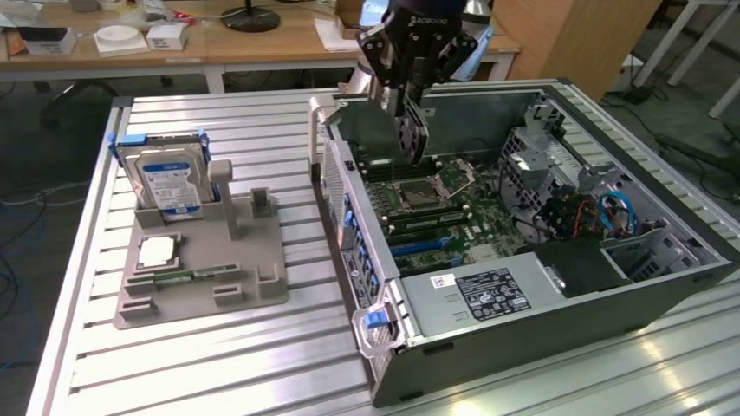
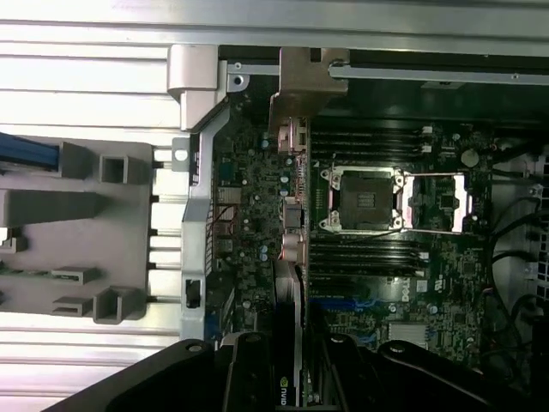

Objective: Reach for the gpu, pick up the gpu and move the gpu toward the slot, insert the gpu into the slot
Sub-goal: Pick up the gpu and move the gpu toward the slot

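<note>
Pincer (image 1: 407, 108) clamped on the gpu (image 1: 413, 139), card hanging edge-down over the motherboard (image 1: 469, 212) in the open PC case (image 1: 578, 303), presumably so its connector edge faces the blue slot (image 1: 425, 246).

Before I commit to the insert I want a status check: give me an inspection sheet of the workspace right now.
Surface: slatted metal table with the open computer case lying on it.
Job's things: gpu held on edge over the motherboard; blue slot unoccupied.
Clutter: hard drive standing in a grey fixture beside the case.
Grippers: gripper shut on the gpu, above the case.
Cables: blue and red cables inside the case, apart from the slot.
Surroundings: wooden desk behind the table.
</note>
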